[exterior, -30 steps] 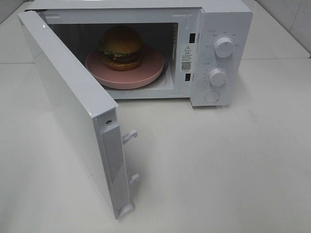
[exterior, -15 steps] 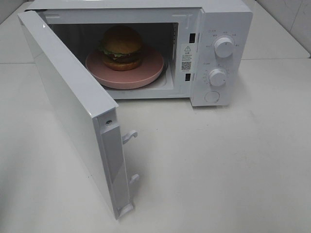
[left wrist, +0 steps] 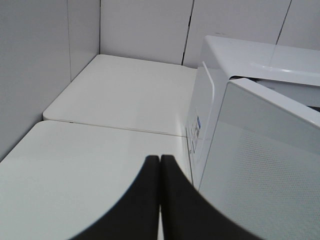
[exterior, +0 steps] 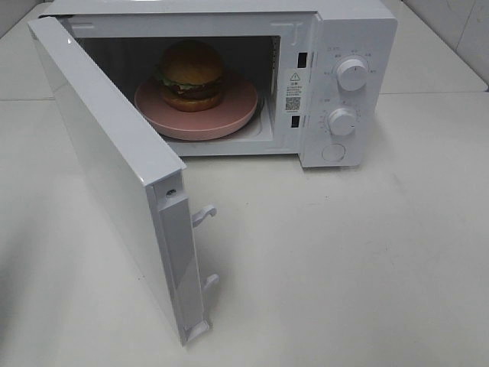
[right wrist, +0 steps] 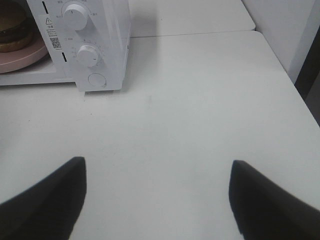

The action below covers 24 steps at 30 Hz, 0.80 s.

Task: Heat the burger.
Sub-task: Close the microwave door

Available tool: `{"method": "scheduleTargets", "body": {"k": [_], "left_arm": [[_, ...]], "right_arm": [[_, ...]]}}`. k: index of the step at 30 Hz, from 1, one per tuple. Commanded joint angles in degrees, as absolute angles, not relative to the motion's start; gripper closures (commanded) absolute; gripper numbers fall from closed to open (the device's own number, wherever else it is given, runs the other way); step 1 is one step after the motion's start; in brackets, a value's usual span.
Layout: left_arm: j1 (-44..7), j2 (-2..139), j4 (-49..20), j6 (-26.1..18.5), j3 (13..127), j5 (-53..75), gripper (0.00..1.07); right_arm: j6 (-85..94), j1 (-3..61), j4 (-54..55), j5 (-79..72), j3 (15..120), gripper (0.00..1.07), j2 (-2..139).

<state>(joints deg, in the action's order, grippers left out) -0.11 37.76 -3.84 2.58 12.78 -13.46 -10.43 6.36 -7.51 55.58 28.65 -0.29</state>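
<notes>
The white table (exterior: 367, 252) takes up most of the room, and the white microwave (exterior: 359, 30) stands at its far side. Its door (exterior: 107, 168) is swung fully open toward the near left, latch hooks showing on the free edge. Inside the cavity sits the pink plate (exterior: 237, 115), with the burger (exterior: 191, 75) resting on it a little left of centre. Two dials, the upper knob (exterior: 351, 74) and the lower knob (exterior: 342, 121), sit on the control panel above a round button (exterior: 333, 153).

Over the last second nothing has shifted as far as I can see: door, plate and burger hold the same places, and no arm shows in the overhead view. I'd judge the loading done, with closing the door and turning a dial left.

The right gripper (right wrist: 157, 162) has its fingers spread wide and empty. It hangs over bare table in front of and to the right of the control panel, well apart from the burger, which only peeks in at the edge of its view. The left gripper (left wrist: 159, 159) has its fingers pressed together on nothing. It sits outside the open door, beside the microwave's left wall, with the door between it and the burger.
</notes>
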Motion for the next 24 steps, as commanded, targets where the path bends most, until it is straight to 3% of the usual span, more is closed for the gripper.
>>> {"method": "scheduleTargets", "body": {"k": [1, 4, 6, 7, 8, 14, 24], "left_arm": [[-0.52, 45.21, -3.09, 4.81, 12.66, -22.29, 1.07], [-0.52, 47.21, -2.18, 6.07, 12.66, -23.95, 1.07], [-0.52, 54.55, 5.73, 11.75, 12.66, -30.14, 1.07], [-0.52, 54.55, 5.73, 11.75, 12.66, -30.14, 1.07], [-0.52, 57.87, 12.03, 14.78, 12.66, -32.77, 1.07], [-0.52, 65.72, 23.78, 22.52, 12.66, -42.28, 1.07], [-0.69, 77.23, 31.46, 24.01, 13.06, -52.02, 1.07]], "right_arm": [[-10.60, 6.02, -7.68, 55.23, 28.30, 0.31, -1.72], [-10.60, 6.02, -7.68, 55.23, 28.30, 0.31, -1.72], [-10.60, 6.02, -7.68, 55.23, 28.30, 0.31, -1.72], [-10.60, 6.02, -7.68, 55.23, 28.30, 0.31, -1.72], [-10.60, 6.02, -7.68, 55.23, 28.30, 0.31, -1.72], [-10.60, 6.02, -7.68, 55.23, 28.30, 0.31, -1.72], [-10.60, 6.02, -7.68, 55.23, 28.30, 0.31, -1.72]]}}
